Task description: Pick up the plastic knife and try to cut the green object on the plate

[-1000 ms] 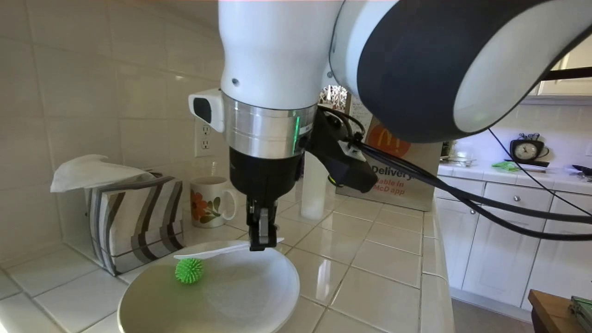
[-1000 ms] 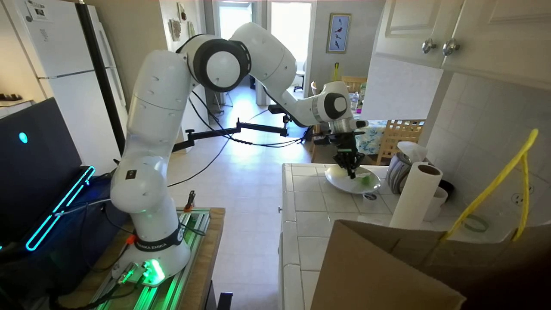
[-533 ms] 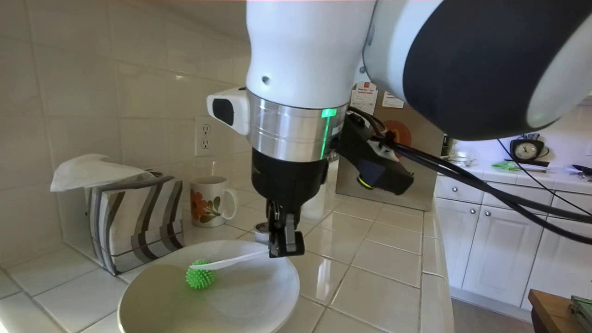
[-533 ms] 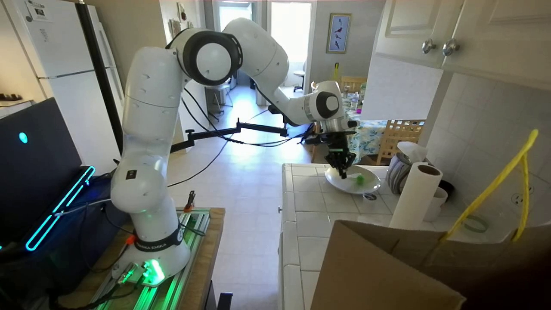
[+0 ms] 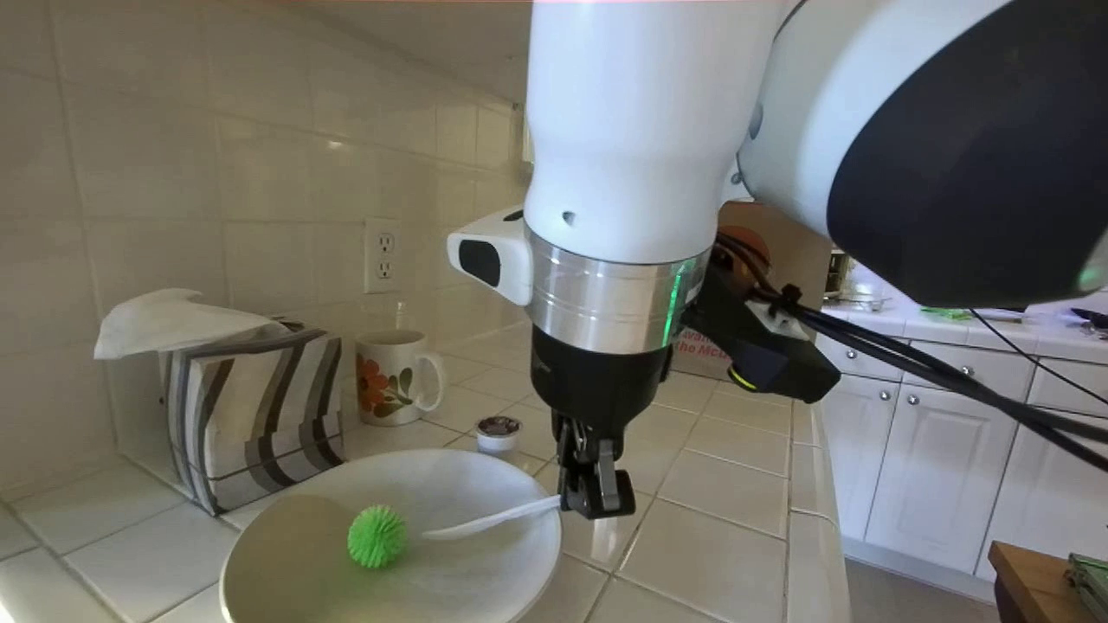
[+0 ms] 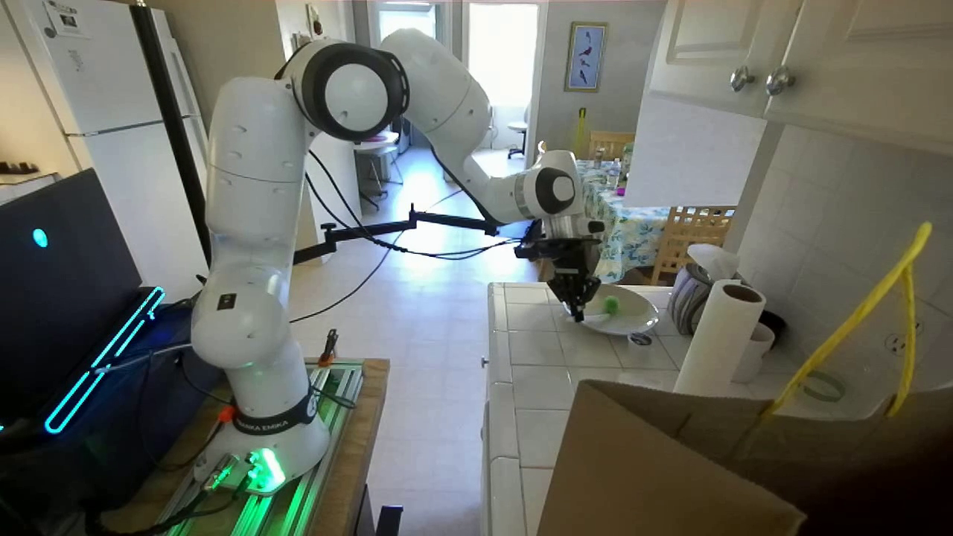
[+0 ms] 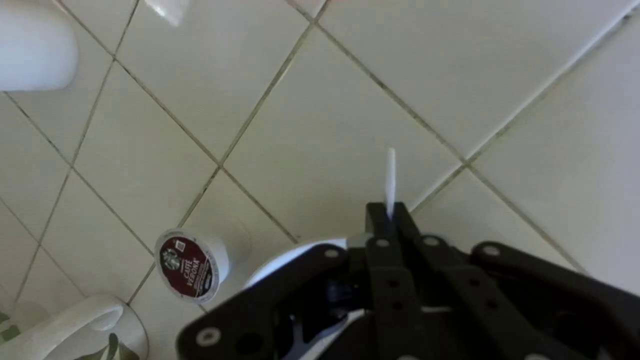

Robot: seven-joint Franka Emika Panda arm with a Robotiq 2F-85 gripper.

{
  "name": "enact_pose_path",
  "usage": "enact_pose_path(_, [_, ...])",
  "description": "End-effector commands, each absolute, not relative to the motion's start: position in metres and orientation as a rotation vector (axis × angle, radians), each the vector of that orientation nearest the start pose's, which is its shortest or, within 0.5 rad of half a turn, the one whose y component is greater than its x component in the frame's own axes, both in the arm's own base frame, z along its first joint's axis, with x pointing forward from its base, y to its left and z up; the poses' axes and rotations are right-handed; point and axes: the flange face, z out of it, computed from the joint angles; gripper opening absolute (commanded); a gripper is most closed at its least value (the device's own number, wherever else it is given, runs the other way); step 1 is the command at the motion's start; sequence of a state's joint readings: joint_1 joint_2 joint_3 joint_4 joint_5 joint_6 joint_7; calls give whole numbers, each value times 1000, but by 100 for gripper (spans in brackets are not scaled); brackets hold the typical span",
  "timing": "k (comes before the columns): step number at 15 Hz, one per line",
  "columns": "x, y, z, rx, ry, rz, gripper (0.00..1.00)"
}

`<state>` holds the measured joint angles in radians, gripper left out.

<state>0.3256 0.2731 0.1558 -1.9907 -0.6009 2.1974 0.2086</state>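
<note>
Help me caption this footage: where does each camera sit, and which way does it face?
Exterior view: near the plate, facing along the counter; shows the fingers, wrist and part of the arm.
Exterior view: behind the brown bag, facing counter and floral tablecloth; shows arm, base to fingers.
Wrist view: on the wrist, facing down at counter and coffee pod; shows the fingers.
Both exterior views share the plate and green ball.

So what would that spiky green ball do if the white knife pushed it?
The green ball would probably roll rather than slide, being nearly round. Its fine, close-set spikes suggest soft rubber, so it may give a little before moving. The plate looks slightly dished, which might keep the ball from rolling off.
</note>
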Motion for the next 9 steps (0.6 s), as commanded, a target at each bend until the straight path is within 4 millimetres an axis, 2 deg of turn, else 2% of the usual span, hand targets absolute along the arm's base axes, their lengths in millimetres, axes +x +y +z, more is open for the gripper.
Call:
enact_pose_path(1, [527, 247, 328, -3389, -1072, -144, 1])
enact_pose_path(9, [534, 247, 348, -3393, -1044, -236, 1])
